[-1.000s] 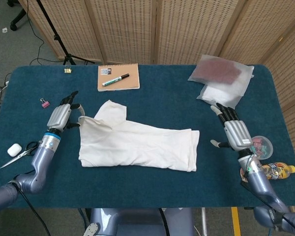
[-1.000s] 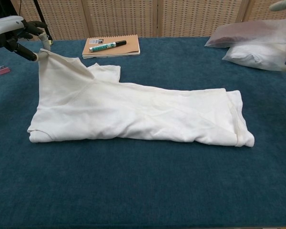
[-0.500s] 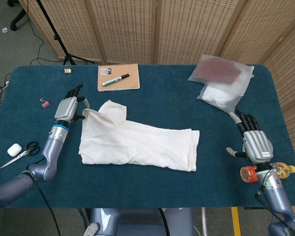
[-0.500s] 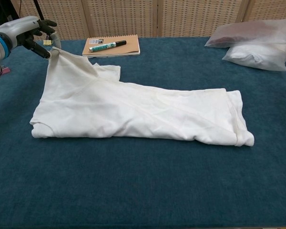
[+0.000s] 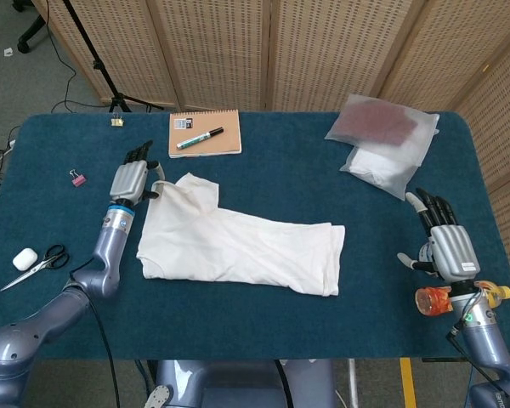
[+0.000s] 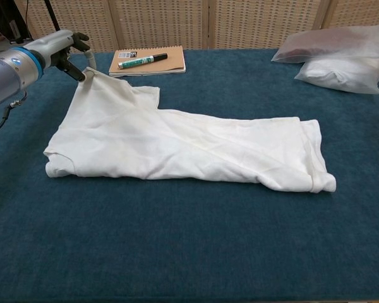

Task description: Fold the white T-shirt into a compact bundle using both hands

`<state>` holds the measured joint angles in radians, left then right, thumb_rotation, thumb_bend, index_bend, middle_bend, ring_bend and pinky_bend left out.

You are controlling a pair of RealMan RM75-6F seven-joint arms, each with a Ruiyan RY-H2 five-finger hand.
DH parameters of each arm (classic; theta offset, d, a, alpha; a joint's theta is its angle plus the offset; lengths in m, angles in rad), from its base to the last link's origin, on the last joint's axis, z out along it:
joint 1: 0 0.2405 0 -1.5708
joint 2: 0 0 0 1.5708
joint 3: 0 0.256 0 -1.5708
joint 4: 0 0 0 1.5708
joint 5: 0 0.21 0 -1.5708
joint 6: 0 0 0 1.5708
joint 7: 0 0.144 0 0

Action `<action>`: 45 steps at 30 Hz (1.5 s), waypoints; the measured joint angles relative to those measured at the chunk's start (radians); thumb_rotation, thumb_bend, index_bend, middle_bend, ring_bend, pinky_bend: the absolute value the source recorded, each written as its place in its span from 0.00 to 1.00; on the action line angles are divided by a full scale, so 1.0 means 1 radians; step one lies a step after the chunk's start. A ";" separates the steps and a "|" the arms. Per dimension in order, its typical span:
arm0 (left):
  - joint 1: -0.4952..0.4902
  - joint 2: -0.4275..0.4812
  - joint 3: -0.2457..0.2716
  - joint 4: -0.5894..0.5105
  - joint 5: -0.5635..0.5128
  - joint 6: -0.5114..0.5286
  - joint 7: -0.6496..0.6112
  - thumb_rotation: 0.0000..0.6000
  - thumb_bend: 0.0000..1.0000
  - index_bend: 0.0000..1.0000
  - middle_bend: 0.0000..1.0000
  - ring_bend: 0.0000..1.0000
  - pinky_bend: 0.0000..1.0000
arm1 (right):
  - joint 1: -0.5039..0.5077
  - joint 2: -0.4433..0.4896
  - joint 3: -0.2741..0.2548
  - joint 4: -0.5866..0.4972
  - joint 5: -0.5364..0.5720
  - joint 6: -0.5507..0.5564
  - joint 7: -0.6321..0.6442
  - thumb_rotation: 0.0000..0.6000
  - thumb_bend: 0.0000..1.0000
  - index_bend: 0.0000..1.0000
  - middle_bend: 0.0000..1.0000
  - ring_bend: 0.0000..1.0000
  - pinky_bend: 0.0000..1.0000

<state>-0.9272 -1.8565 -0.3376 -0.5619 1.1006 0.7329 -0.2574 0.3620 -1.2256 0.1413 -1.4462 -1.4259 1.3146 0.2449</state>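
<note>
Right now my left hand [image 5: 129, 179] pinches the lifted corner of the white cotton T-shirt [image 5: 238, 245], which lies part-folded in a long rumpled band across the middle of the blue cloth table [image 5: 280, 323], its one free sleeve pointing to 11 o'clock. My right hand [image 5: 446, 246] hangs released, fingers spread, off at 4 o'clock. I count one shirt, one brown spiral notebook [image 5: 204, 134] carrying one green marker [image 5: 199, 138], two plastic-wrapped packets [image 5: 384, 140] at 2 o'clock, and one pair of scissors [image 5: 36, 263] at 8 o'clock.
</note>
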 measured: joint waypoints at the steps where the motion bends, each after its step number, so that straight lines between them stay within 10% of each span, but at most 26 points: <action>1: -0.009 -0.014 -0.001 0.024 0.002 -0.007 -0.006 1.00 0.49 0.71 0.00 0.00 0.00 | 0.000 0.000 0.001 0.000 0.001 -0.002 0.002 1.00 0.16 0.02 0.00 0.00 0.01; 4: -0.038 -0.054 -0.001 0.097 0.015 -0.027 -0.027 1.00 0.46 0.65 0.00 0.00 0.00 | 0.000 0.000 0.004 0.004 0.002 -0.006 0.003 1.00 0.16 0.02 0.00 0.00 0.01; 10: -0.087 -0.102 0.019 0.199 0.068 -0.062 -0.065 1.00 0.17 0.00 0.00 0.00 0.00 | 0.001 0.001 0.006 0.005 0.003 -0.016 0.006 1.00 0.16 0.02 0.00 0.00 0.01; 22: -0.061 -0.064 0.054 0.162 0.150 0.064 -0.218 1.00 0.11 0.00 0.00 0.00 0.00 | -0.002 -0.001 0.006 0.001 -0.007 -0.018 0.003 1.00 0.16 0.04 0.00 0.00 0.01; 36: 0.221 0.262 0.313 -0.169 0.408 0.380 -0.439 1.00 0.25 0.43 0.00 0.00 0.00 | 0.000 -0.005 0.003 -0.017 -0.018 -0.024 -0.016 1.00 0.16 0.04 0.00 0.00 0.01; 45: 0.314 0.275 0.408 -0.139 0.486 0.444 -0.455 1.00 0.24 0.44 0.00 0.00 0.00 | 0.002 -0.009 0.000 -0.024 -0.025 -0.029 -0.026 1.00 0.16 0.04 0.00 0.00 0.01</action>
<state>-0.6133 -1.5811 0.0700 -0.7005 1.5869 1.1770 -0.7122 0.3645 -1.2343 0.1410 -1.4699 -1.4505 1.2852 0.2186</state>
